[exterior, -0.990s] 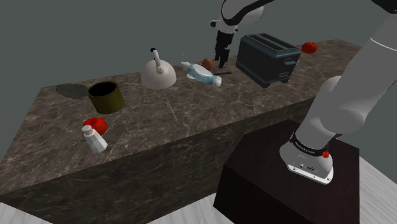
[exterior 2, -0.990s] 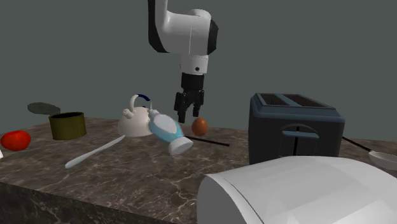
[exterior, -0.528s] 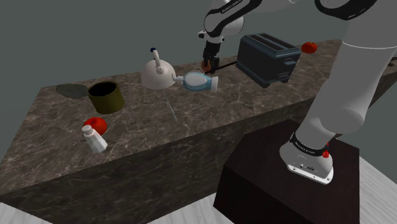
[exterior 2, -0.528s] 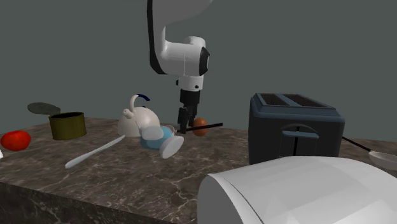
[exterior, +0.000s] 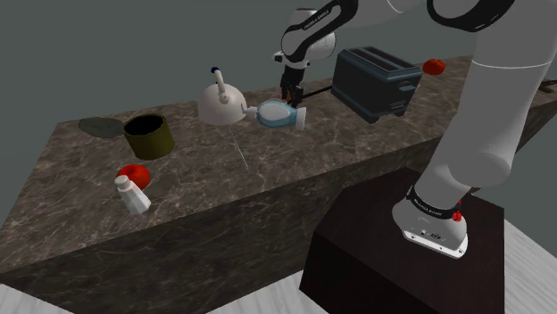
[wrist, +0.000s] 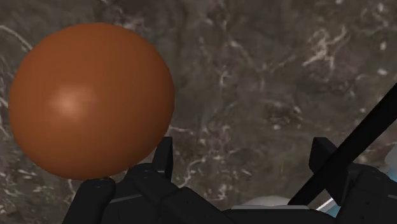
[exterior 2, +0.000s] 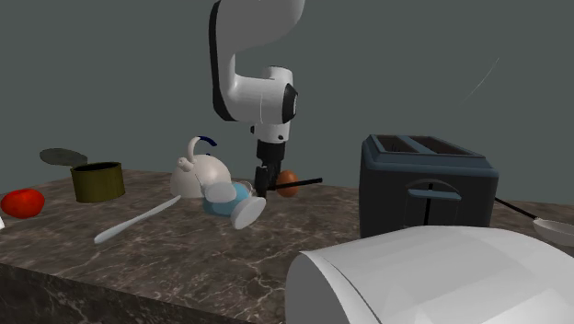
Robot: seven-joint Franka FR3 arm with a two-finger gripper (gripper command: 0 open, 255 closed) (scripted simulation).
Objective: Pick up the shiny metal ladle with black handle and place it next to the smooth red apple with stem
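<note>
The ladle (exterior 2: 290, 179) has a shiny metal bowl (wrist: 89, 102) and a thin black handle (wrist: 356, 137). It sits at the back of the stone counter (exterior: 295, 169), its handle raised level toward the toaster. My gripper (exterior 2: 264, 184) is down at the counter right beside a round brown object. In the wrist view the gripper (wrist: 244, 149) stands open: the brown object lies outside one finger, the handle crosses in front of the other, and nothing is clasped. A red fruit (exterior: 434, 65) rests behind the toaster; another red fruit (exterior: 134, 174) lies by the shaker. I cannot tell which has a stem.
A blue-white bottle (exterior: 278, 114) lies against a white kettle (exterior: 221, 103) close to my gripper (exterior: 288, 92). A dark toaster (exterior: 375, 82) stands beside it. An olive can (exterior: 148, 136), a white shaker (exterior: 132, 194), a long pale spoon (exterior 2: 138, 219) and a second black-handled utensil (exterior 2: 550, 226) also lie on the counter.
My gripper came down beside the round brown object and shifted slightly toward the shoulder view's left. The bottle rolled against the kettle, and the ladle's handle tipped up off the counter.
</note>
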